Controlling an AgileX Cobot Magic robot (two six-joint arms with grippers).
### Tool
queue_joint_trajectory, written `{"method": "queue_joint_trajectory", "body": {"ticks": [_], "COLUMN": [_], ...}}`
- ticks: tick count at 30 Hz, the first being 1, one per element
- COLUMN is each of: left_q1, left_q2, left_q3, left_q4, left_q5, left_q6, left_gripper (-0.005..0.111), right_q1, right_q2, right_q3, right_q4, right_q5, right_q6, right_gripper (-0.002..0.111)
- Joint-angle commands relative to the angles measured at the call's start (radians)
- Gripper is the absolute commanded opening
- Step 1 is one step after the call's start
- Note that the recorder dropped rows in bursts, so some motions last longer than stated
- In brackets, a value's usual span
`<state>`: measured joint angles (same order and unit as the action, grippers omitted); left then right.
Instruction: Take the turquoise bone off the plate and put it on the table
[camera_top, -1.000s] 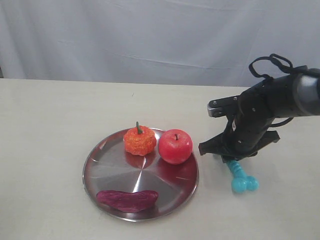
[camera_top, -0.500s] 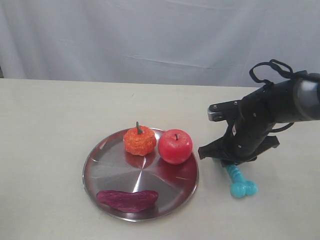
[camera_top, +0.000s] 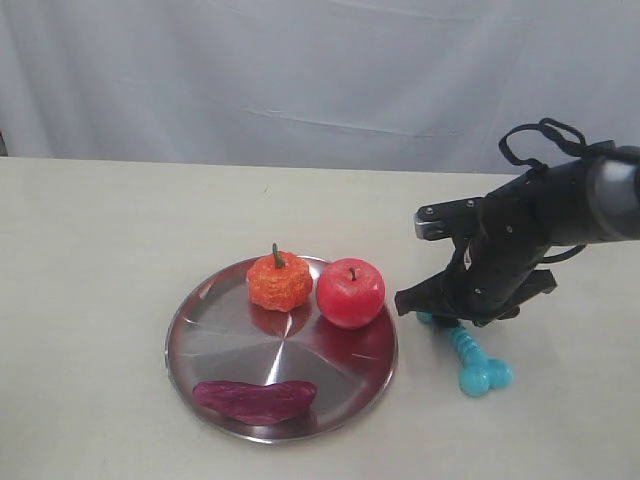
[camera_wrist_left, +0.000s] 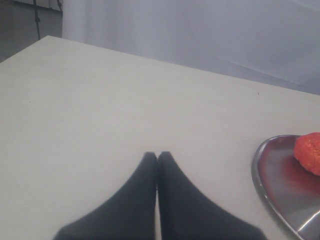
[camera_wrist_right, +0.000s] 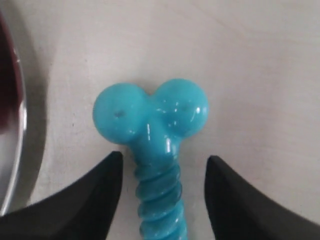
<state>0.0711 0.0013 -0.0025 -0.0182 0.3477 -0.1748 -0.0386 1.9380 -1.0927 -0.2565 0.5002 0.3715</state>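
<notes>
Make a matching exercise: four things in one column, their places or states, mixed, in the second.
1. turquoise ribbed rubber bone
2. round red apple
3. left end effector
4. right end effector

A. shut, holding nothing
B. on the round silver metal plate
C. open, astride the bone
D. on the beige table, beside the plate

Pairs: 1-D, 2-B, 3-A, 4-C
</notes>
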Motion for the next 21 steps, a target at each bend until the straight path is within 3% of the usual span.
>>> {"method": "queue_joint_trajectory", "body": {"ticks": [1,11,21], "left_q1": [-0.006,-0.006,-0.006], "left_q2": [-0.001,-0.001,-0.001], "left_q3": [0.003,0.003,0.003], "left_q4": [-0.003,-0.003,-0.003], "left_q5": [-0.005,-0.005,-0.005], "left_q6": [-0.002,-0.002,-0.002], "left_gripper": [0.000,0.000,0.000], "right_q1": [-0.006,-0.006,-0.006], "right_q2": [0.000,-0.079,-0.398], "right_q3": [0.000,0.000,0.000], "right_q4": [-0.007,-0.007,-0.018], "right_q5": [-0.013,0.046,0.241], "right_q6": [0.003,0.003,-0.001], "right_gripper": [0.059,0.059,0.059]}}
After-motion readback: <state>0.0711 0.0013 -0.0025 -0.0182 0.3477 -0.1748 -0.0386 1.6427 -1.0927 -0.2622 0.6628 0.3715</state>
